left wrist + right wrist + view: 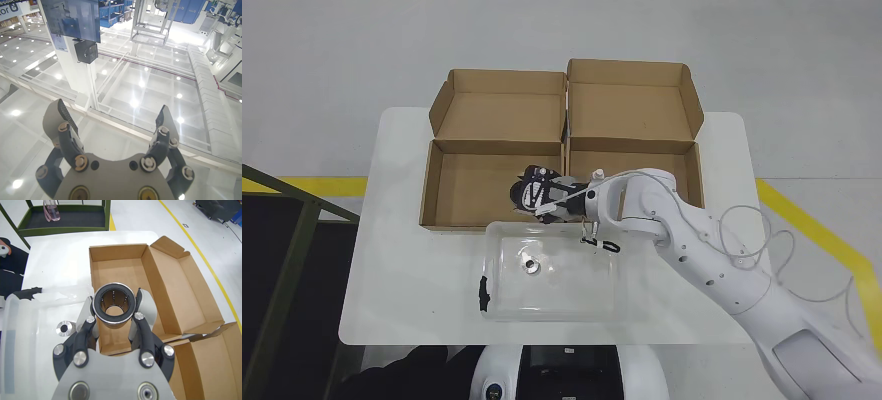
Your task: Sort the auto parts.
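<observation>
Left claw (112, 111): spread wide, with nothing between its toothed pads, and turned up toward the ceiling, away from the counter (392, 250).
Clear tray (572, 300): sits on the counter just below the right claw, on the side nearer the robot. Its far rim is close under the claw's wrist.
Small metal cylinder (64, 328): lies in the tray, below the right claw and just beside it, with its holed end face turned up. It looks solid, stiff and smooth, so it would probably roll if tipped. The best grip is likely across its round wall, straight down from above.
Left box (121, 272): open cardboard with a bare floor, directly under and ahead of the right claw.
Linear bearing (115, 318): held in the air over the left box's near end, pinched between the right claw's two pads, its bore pointing back along the claw.
Bearing, handling: it appears to be a steel shell with a black end ring and rows of balls inside. It is likely heavy for its size, rigid, and slick on the outside.
Bearing, hold: across the outer wall near mid-length, as it is held now. The bore should be left alone because of the ball rows.
Right claw (115, 298): pressed onto the bearing from both sides.
Right box (208, 361): open, touching the left box, off to the claw's side and apart from it.
</observation>
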Controlling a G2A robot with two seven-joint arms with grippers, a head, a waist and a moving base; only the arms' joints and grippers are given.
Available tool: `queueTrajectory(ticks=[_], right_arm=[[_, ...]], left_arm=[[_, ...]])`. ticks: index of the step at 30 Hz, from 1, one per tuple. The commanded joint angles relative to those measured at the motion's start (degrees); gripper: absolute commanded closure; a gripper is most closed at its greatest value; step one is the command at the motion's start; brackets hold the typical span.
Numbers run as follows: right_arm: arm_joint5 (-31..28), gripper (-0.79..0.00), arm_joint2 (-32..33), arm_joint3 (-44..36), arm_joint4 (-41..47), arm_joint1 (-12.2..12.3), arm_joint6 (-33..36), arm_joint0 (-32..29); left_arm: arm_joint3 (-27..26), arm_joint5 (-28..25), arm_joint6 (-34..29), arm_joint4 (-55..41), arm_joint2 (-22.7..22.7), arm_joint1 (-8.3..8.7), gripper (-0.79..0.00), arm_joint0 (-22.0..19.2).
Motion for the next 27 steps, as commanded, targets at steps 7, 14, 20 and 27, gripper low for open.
queueTrajectory(ticks=[7,14,20,27], right_arm=[[1.02,0.0,-1.24,4.45,-0.2,-1.34,0.99,0.49],[1.52,0.0,-2.04,7.8,-0.19,-2.51,1.95,1.18],[1.76,0.0,-2.17,10.74,0.39,-3.36,2.84,1.68],[1.71,-0.074,-2.21,12.93,1.04,-4.27,4.37,2.43]], left_arm=[[0.0,0.0,0.0,0.0,0.0,0.0,-0.785,0.0],[0.0,0.0,0.0,0.0,0.0,0.0,-0.785,0.0],[0.0,0.0,0.0,0.0,0.0,0.0,-0.785,0.0],[0.0,0.0,0.0,0.0,0.0,0.0,-0.785,0.0]])
